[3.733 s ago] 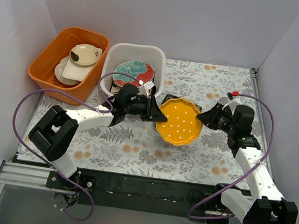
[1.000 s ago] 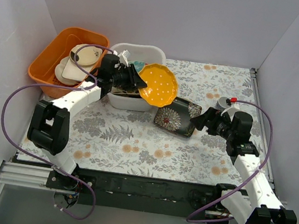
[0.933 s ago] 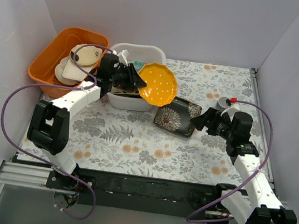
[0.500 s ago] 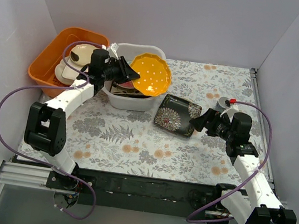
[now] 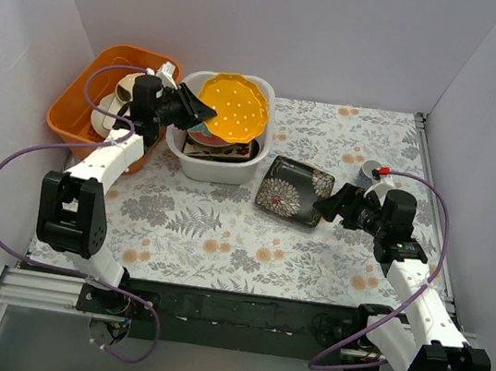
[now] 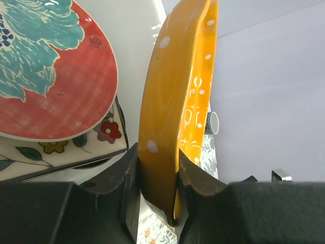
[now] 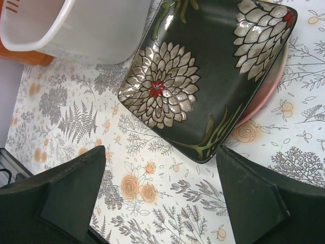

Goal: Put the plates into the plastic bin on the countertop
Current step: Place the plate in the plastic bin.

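Currently the orange plate (image 5: pixel 231 108), round with a scalloped rim and scattered white dots, is up over the white plastic bin (image 5: pixel 217 173) at the back left of the countertop (image 5: pixel 223 228). It is tilted steeply, nearly on edge in the left wrist view, with its dotted face turned up and to the right. The left gripper (image 5: pixel 188 107) is clamped on its left rim, one finger on each face.

Below it in the bin lies a red-and-teal round plate (image 6: pixel 45 76), stacked on a cream square floral plate (image 6: pixel 51 152).

Just right of the bin, the black floral rectangle plate (image 5: pixel 292 188) lies flat, its long axis running left to right and slanting slightly toward the near edge at its right end. It is glossy, with white chrysanthemum blooms and green stems. It rests on a pink-cream round plate (image 7: pixel 269 89), of which only a sliver of rim shows.

The right gripper (image 7: pixel 160 168) faces the rectangle's near corner with its fingers spread wide and nothing between them.

Left of the bin stands an orange tub (image 5: pixel 73 108) holding cream dishes (image 5: pixel 135 94). A small grey cup (image 5: pixel 369 168) sits near the right arm.
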`<state>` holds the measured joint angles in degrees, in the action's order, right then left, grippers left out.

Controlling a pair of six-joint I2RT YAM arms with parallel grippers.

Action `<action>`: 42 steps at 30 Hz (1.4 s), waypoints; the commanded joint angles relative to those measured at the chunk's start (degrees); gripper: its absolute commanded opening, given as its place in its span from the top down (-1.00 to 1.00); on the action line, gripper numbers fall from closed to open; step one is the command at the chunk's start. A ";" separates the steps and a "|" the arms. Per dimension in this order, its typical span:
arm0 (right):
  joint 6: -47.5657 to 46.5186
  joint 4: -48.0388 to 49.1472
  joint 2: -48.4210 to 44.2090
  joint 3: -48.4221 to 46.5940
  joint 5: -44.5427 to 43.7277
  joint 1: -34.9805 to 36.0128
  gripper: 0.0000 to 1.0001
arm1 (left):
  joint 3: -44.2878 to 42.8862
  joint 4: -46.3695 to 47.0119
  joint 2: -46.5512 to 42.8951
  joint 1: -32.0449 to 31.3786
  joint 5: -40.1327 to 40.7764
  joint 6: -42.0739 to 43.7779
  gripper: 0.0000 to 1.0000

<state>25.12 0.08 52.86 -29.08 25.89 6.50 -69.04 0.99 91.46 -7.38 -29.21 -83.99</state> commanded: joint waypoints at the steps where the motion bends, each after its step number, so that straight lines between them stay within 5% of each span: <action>1: -1.22 1.68 -0.74 -0.89 0.39 0.27 -0.92 | -1.72 6.65 -5.41 0.61 -2.08 -1.45 1.00; 13: -1.48 2.12 0.66 -0.63 0.30 0.18 -0.91 | -1.89 3.58 -1.20 0.70 3.11 1.28 1.00; 32: -1.92 2.47 2.24 -0.71 0.04 0.18 -0.91 | -9.88 -4.06 12.95 0.61 -1.37 5.93 1.00; 42: -1.92 2.74 2.60 -0.10 0.30 0.18 -0.91 | -12.61 -9.25 15.85 -0.18 0.99 9.28 0.61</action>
<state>23.81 0.14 55.22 -29.08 25.67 6.50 -77.91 -7.92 108.55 -6.98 -28.36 -76.62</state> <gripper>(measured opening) 0.959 0.240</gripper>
